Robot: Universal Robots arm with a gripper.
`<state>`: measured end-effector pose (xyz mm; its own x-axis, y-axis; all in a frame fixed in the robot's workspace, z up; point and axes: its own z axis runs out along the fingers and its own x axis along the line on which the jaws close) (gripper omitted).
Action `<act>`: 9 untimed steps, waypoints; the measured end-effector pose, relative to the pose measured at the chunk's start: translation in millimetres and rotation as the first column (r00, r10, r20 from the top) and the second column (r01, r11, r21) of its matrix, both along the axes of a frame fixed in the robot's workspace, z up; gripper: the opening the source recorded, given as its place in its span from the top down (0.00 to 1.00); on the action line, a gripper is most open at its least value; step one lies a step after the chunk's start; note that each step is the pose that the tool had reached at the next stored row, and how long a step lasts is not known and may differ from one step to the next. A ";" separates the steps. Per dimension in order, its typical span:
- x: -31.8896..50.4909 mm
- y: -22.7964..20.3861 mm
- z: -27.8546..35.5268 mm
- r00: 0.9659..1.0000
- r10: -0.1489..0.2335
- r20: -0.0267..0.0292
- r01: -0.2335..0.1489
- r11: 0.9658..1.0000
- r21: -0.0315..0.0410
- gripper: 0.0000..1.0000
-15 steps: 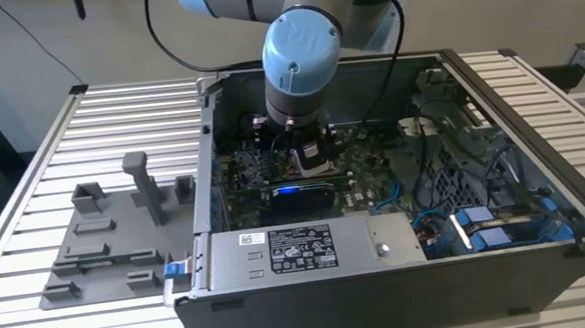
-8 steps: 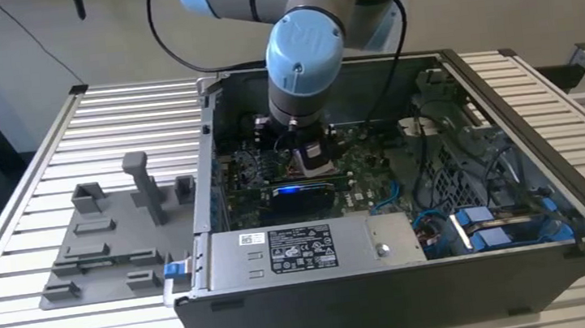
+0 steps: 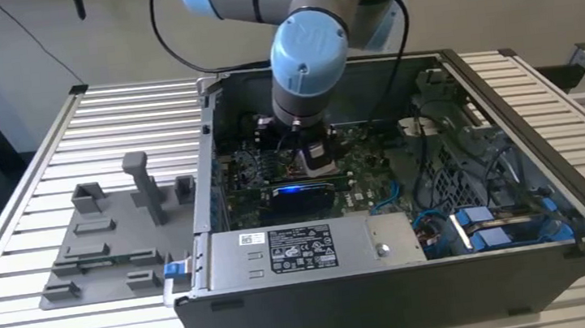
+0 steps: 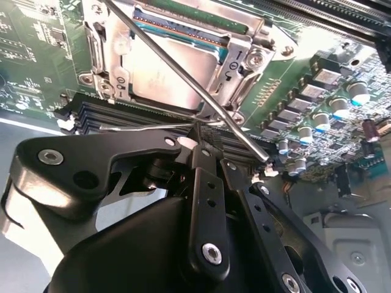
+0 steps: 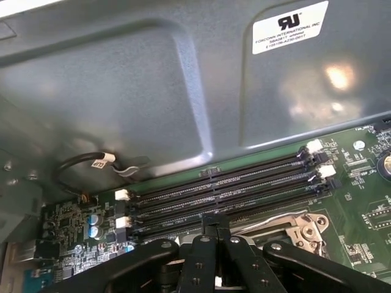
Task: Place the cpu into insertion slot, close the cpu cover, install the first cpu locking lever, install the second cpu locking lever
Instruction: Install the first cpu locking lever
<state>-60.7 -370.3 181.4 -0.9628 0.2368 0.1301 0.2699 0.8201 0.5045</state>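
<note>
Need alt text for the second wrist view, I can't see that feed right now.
The black gripper has its tip at the edge of the silver-rimmed insertion slot, beside two thin metal lever rods. One rod runs diagonally across the slot's frame, the other lies along the side by the gripper; green circuit board with capacitors surrounds it.

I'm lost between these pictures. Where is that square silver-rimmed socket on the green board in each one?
Second wrist view: the square, silver-rimmed insertion slot sits just beyond the long black memory slots, crossed by a thin steel lever.
First wrist view: its silver corner lies beside those memory slots.
Exterior view: hidden under the blue-grey arm's wrist.
Shared landmark: the green circuit board.
</note>
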 end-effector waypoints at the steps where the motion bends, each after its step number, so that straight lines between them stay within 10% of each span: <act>1: 0.6 0.2 -0.2 1.000 0.000 0.000 0.000 1.000 0.000 0.89; 9: 6.2 1.6 -2.0 1.000 0.000 0.000 0.000 1.000 0.000 0.89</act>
